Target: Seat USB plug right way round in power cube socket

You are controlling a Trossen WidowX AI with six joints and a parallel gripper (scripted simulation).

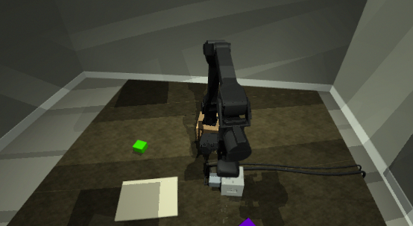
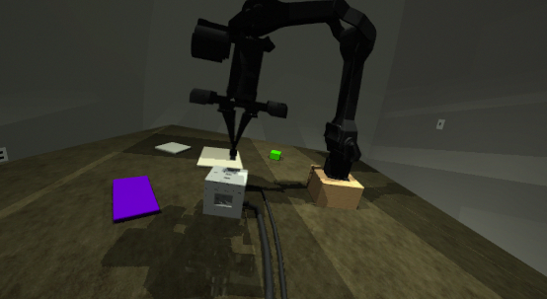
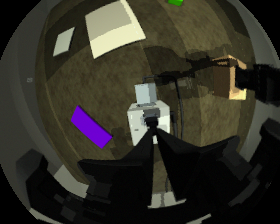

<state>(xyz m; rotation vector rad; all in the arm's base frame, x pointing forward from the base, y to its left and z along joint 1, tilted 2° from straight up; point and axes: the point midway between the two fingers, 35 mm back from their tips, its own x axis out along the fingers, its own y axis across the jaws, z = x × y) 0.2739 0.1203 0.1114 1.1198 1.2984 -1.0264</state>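
The white power cube (image 1: 232, 184) (image 2: 210, 189) (image 3: 135, 119) stands on the table. My gripper (image 2: 233, 150) (image 3: 153, 132) is shut on the small dark USB plug (image 2: 233, 155) (image 3: 150, 119), directly over the cube's top. In the exterior view a pale strip shows between the plug's dark body and the cube. Whether the plug's metal end touches the socket, and which way round it is, I cannot tell. The socket on top is mostly hidden by the plug in the wrist view. In the top view the arm hides the fingertips.
A pale blue-grey block (image 1: 214, 180) (image 3: 145, 93) adjoins the cube's side. Dark cables (image 1: 298, 170) (image 2: 268, 253) run from the cube's area. A purple slab (image 2: 134, 195) (image 3: 91, 126), cream sheet (image 1: 168, 198), green block (image 1: 140, 146) and wooden block (image 2: 341, 195) lie around it.
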